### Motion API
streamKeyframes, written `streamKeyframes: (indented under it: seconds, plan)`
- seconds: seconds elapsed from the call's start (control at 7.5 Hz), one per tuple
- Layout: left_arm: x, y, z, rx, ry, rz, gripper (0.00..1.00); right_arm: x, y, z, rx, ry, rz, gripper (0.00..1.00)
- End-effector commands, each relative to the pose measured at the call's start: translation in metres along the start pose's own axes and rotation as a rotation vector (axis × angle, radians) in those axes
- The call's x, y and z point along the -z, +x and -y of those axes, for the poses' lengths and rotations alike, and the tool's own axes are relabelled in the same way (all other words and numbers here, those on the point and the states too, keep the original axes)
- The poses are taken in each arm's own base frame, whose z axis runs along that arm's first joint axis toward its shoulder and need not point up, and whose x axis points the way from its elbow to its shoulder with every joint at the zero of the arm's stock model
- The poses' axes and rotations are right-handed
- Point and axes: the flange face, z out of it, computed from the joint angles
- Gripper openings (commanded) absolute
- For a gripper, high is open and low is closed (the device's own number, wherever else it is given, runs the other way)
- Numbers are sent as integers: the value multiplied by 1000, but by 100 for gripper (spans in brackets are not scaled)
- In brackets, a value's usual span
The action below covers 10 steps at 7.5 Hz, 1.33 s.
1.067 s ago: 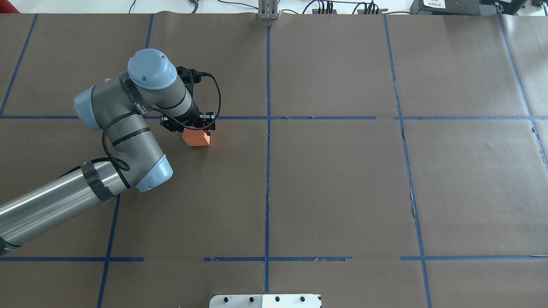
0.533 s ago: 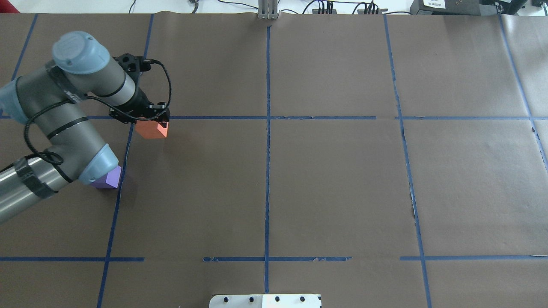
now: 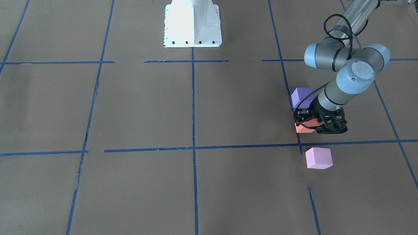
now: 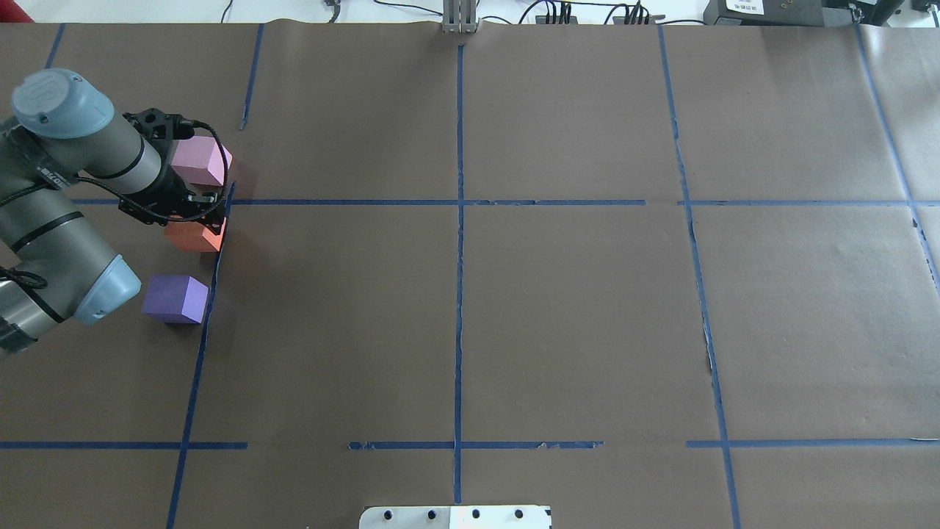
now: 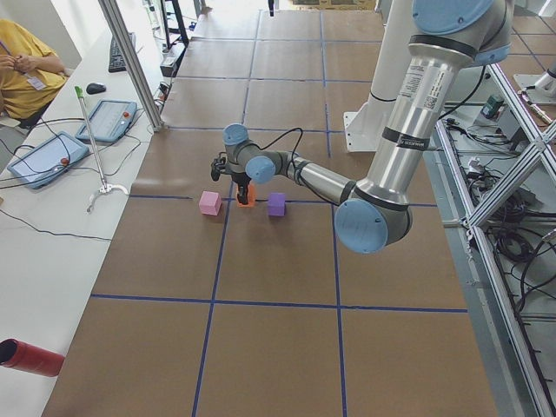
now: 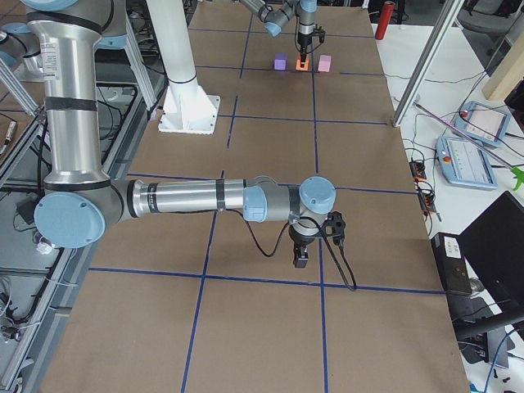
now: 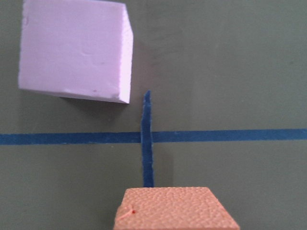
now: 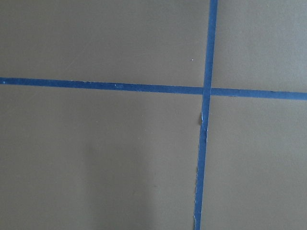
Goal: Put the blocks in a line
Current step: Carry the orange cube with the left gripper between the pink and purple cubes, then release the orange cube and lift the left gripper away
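The left end effector is seen at the left edge of the overhead view. It is closed on the orange block, which is held between its black fingers just below a horizontal blue tape line. Whether the block's underside touches the brown paper-covered surface cannot be told. In the front-facing view the same end effector is found at the right of the frame, with the orange block partly hidden under it.

The pale pink block is placed above the orange one in the overhead frame, across the tape line, near it but not touching. The purple block is placed below the orange one, also apart from it. The three are laid in a rough column near the left edge, with the orange one between the other two. In the left wrist view the orange block's top face is shown at the bottom centre and the pink block at the upper left, with a tape crossing between them.

The right end effector is shown only in the exterior right view, well above the surface in the lower middle of that frame and well apart from the blocks. Whether it is open or closed cannot be told. Only bare paper and crossing tape are shown in the right wrist view.
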Motion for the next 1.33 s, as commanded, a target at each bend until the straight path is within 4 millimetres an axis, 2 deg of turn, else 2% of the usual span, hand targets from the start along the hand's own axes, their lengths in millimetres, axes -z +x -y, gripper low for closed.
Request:
streamKeyframes:
  seconds: [0.0,0.13,0.27,0.4,0.53,0.67,0.8,0.93,1.07,1.2]
  plan:
    - [-9,-8,0,10,-12,14,52,0,0,0,1,1,0,100]
    - [-13,-11,-1,12,-17,20,84,0,0,0,0,0,0,100]
    - [-13,-10,-1,17,-16,19,99,0,0,0,0,0,0,100]
    - [-9,-10,0,19,-11,17,99,0,0,0,0,0,0,100]
    - [10,-15,8,18,17,4,99,0,0,0,0,0,0,100]
    - [45,-23,21,34,69,-12,99,0,0,0,1,1,0,100]
    - [89,-47,36,38,141,-24,99,0,0,0,0,0,0,100]
    - [122,-87,40,-35,176,11,99,0,0,0,1,1,0,100]
    - [140,-145,41,-123,185,65,99,0,0,0,0,0,0,100]
    - [139,-224,21,-232,157,125,99,0,0,0,0,0,0,100]
